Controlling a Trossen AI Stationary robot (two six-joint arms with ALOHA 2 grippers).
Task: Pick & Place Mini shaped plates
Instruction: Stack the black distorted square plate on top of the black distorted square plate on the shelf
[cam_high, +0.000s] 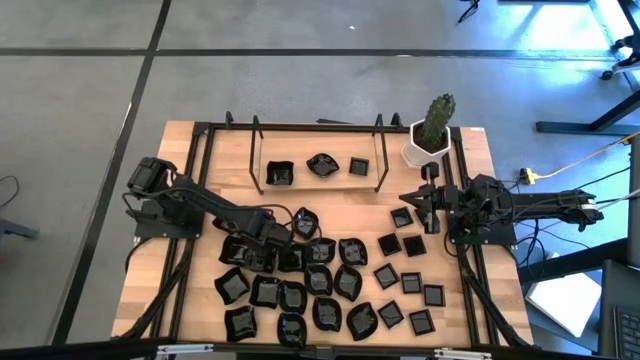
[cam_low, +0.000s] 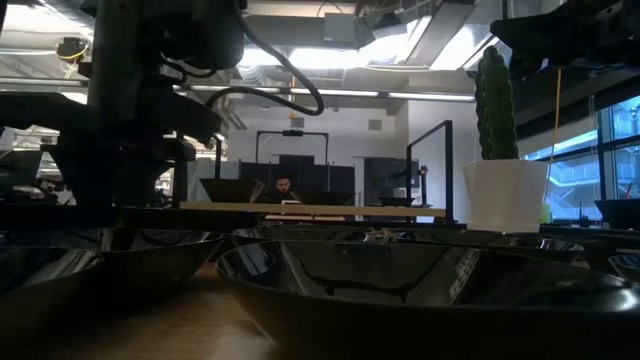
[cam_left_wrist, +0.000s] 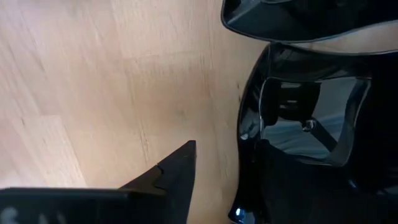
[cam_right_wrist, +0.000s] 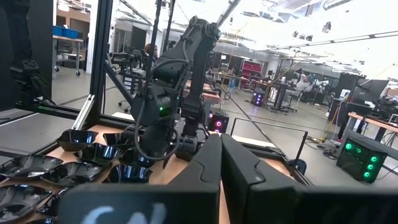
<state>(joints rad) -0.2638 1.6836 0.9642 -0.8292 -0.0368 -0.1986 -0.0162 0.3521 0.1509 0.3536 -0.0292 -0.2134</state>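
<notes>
The left gripper (cam_high: 285, 232) is lowered among the small black plates (cam_high: 320, 280) at the left centre of the overhead frame; its jaws are partly open, and one finger (cam_left_wrist: 171, 177) is seen just beside a glossy plate (cam_left_wrist: 311, 124). The right gripper (cam_high: 410, 197) is held clenched and empty at the right centre, near the white cactus pot (cam_high: 428, 140). The plates are spread over the lower half of the wooden table (cam_high: 200, 190), and three more are set on the rack (cam_high: 318, 165) at upper centre
</notes>
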